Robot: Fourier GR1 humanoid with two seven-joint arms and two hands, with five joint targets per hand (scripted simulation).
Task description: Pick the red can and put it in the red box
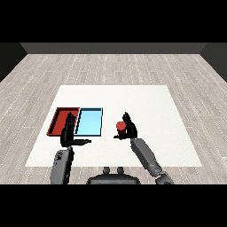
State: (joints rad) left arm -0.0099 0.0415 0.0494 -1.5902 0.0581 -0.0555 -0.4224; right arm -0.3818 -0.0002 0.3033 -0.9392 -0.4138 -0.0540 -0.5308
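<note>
Here my right hand (pixel 130 127) sits open just beside the upright red can (pixel 120 127) on the counter (pixel 146 102), can to its left; red tray (pixel 59 120) lies well left, by my open left hand (pixel 68 133).

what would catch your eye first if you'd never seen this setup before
The red tray and light blue tray lie side by side at the left of the white table. To their right stands a small red can with the right hand against it. The left hand is raised, fingers straight, over the trays' near edge.
</note>
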